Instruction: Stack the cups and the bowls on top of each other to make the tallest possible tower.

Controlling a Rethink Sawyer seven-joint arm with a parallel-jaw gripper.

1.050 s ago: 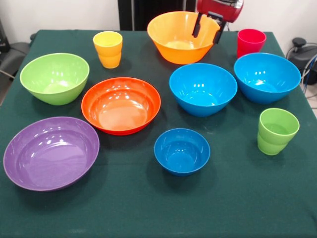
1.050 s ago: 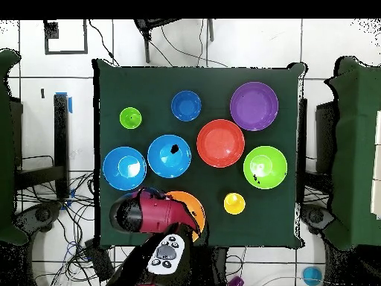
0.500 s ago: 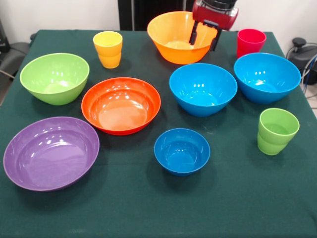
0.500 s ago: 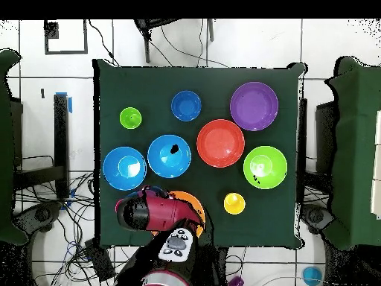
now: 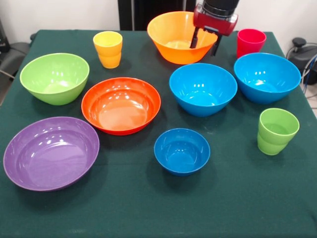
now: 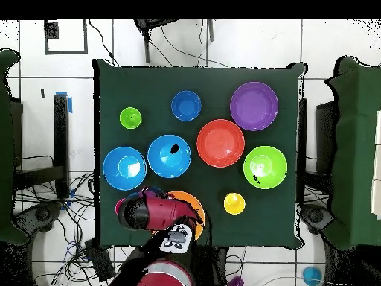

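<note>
- While the red and black arm (image 5: 216, 11) reaches down at the desk's far edge in the front view, its end effector (image 5: 205, 42) hangs over the right rim of the yellow-orange bowl (image 5: 178, 37), one black finger (image 5: 194, 38) inside the bowl and the other outside the rim.
- Its fingers stand well apart, holding nothing.
- Seen from overhead, the arm's red body (image 6: 152, 212) covers part of that bowl (image 6: 192, 202) at the desk's bottom edge.
- All bowls and cups are glossy round plastic, standing upright and apart; none is stacked.
- Two large blue bowls (image 5: 203, 89) (image 5: 267, 77) sit side by side toward the right edge, with the small blue bowl (image 5: 182, 150) nearer the front.
- The orange-red bowl (image 5: 121, 104) lies mid-desk, shallow and wide; the lime bowl (image 5: 54, 78) is near the left edge, and the purple bowl (image 5: 50, 151) sits toward the front left corner.
- The cups have a stepped lower half: yellow cup (image 5: 107, 49) near the far edge, red cup (image 5: 250, 42) toward the far right corner, green cup (image 5: 276, 131) by the right edge.
- The desk (image 5: 148, 213) wears a dark green cloth.
- Overhead, a pale tiled floor (image 6: 238, 45) with cables (image 6: 71, 246) surrounds it.
</note>
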